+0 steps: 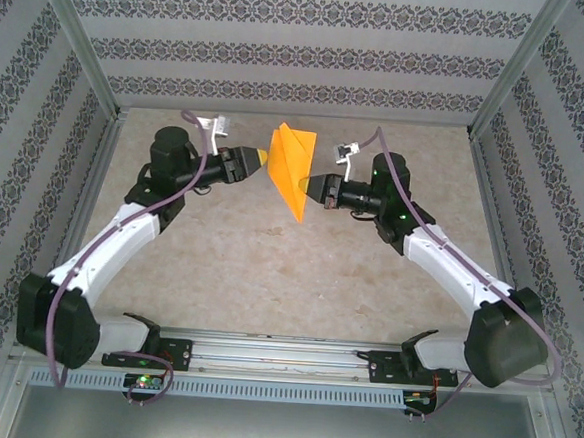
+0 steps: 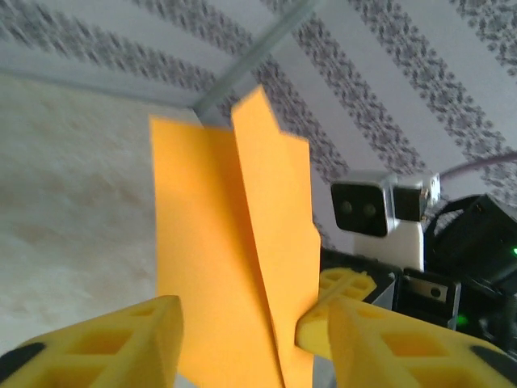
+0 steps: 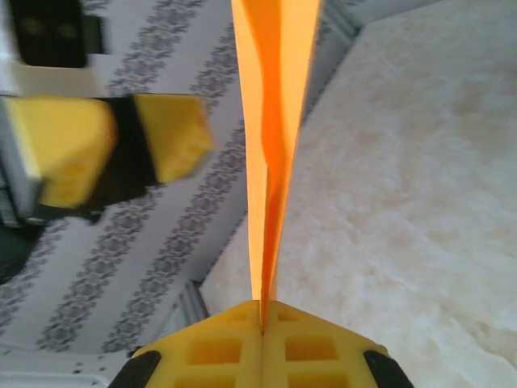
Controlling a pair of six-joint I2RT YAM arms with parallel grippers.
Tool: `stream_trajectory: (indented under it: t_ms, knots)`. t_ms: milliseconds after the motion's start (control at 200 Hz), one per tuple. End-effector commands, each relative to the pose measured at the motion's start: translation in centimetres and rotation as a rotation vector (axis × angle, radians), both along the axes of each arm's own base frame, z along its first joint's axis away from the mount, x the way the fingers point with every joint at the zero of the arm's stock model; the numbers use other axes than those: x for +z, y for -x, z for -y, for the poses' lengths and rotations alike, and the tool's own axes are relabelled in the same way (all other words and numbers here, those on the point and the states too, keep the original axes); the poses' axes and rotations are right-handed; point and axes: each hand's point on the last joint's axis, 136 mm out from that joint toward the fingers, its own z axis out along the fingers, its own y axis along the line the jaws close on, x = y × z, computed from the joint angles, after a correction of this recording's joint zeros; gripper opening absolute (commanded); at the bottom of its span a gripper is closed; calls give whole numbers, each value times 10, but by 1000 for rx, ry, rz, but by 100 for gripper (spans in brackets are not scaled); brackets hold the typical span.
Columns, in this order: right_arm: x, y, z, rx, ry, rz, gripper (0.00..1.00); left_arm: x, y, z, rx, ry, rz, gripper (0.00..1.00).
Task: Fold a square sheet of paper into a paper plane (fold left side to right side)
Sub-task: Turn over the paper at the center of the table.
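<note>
Well above the table (image 1: 219, 264), the folded orange paper (image 1: 291, 169) is held upright between the two arms, a pointed wedge with a centre crease. The right gripper (image 3: 262, 305) is clamped on one edge, its fingers pressed together with the sheet pinched between them. The left gripper (image 2: 242, 327) has its yellow fingers apart, just off the paper's left edge.

The worktop (image 1: 267, 287) is a pale beige, mottled, stone-like surface. It spreads below the left end effector (image 1: 259, 160) and the right end effector (image 1: 311, 186), which both hang over its far half. Behind the 2 end effectors, along the near edge, a metal rail (image 1: 283, 351) lies across it. The rail carries the left arm base (image 1: 148, 347) and the right arm base (image 1: 414, 360).
</note>
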Motion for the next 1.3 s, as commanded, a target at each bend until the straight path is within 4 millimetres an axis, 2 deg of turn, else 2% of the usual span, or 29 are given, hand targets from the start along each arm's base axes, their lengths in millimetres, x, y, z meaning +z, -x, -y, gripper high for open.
stream_trajectory:
  t_ms: [0, 180, 385, 465, 575, 749, 899, 1074, 1299]
  knots:
    - [-20, 0, 20, -96, 248, 26, 0, -3, 2, -34, 169, -114, 54, 59]
    - [-53, -1, 57, -250, 714, 25, 0, 4, 14, -82, 387, -231, 116, 83]
    - [-71, -8, 90, -420, 1159, 50, 0, 10, 34, -133, 615, -360, 136, 91]
    - [-75, -8, 92, -454, 1338, 80, 0, 3, 42, -158, 738, -407, 93, 91]
    - [-88, -10, 78, -443, 1480, 139, 0, -12, 54, -183, 855, -455, 28, 91]
    - [-128, -16, 59, -381, 1577, 125, 0, -20, 62, -188, 875, -461, -2, 91]
    - [-151, -26, 50, -372, 1648, 125, 0, -27, 60, -185, 861, -442, -28, 91]
    - [-180, -33, 42, -408, 1657, 71, 0, -33, 58, -182, 843, -441, -47, 91]
    - [-215, -33, 36, -415, 1664, -10, 0, -38, 57, -181, 837, -458, -57, 91]
